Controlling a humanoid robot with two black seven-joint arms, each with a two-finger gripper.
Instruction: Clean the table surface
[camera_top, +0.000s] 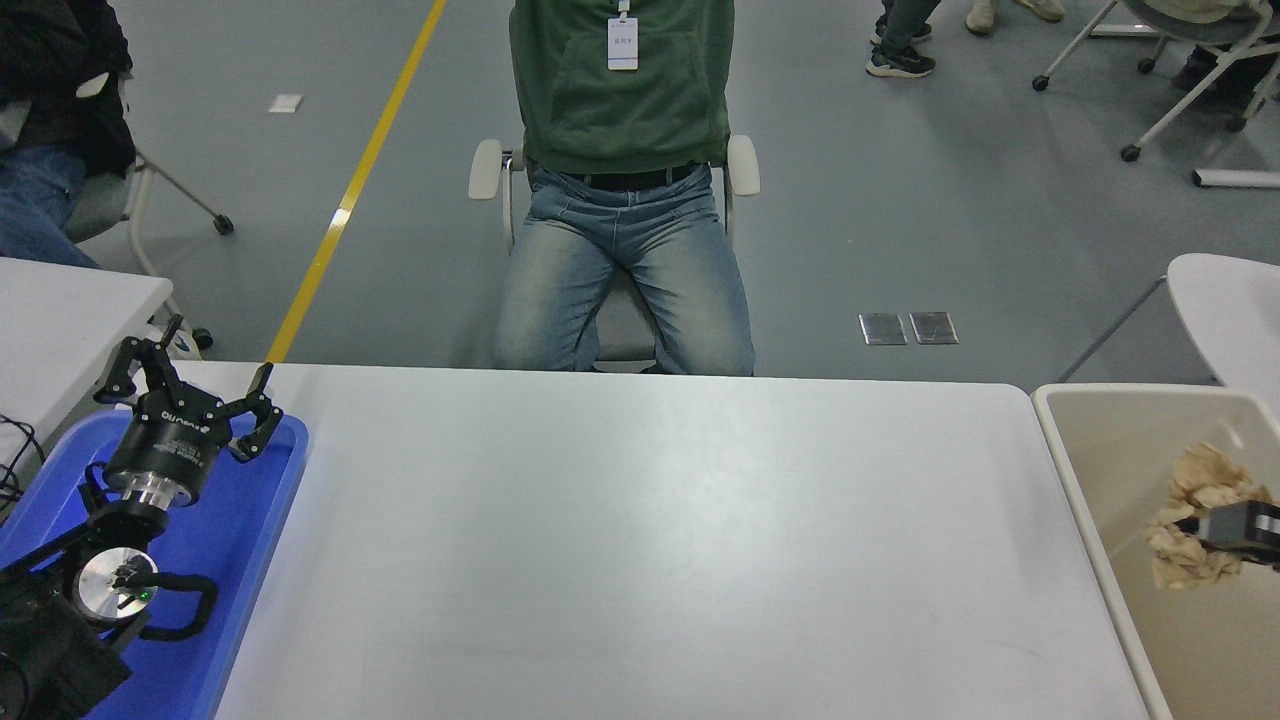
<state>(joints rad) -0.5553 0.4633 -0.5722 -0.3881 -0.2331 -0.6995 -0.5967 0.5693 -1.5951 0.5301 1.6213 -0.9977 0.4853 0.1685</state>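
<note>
The table surface (640, 540) is a wide matte white top filling the lower picture. My right gripper (1205, 525) reaches in from the right edge and is shut on a crumpled tan paper wad (1195, 490), holding it over the inside of the beige bin (1075, 480) beside the table's right end. My left gripper (185, 390) rests parked at the lower left above a blue tray (265, 520), its fingers spread open and empty.
A person in a green hoodie and jeans (620, 260) sits on a chair at the far side. A smaller white table (60, 310) stands at the left, another white one (1230, 310) at the right. Rolling chairs stand on the grey floor behind.
</note>
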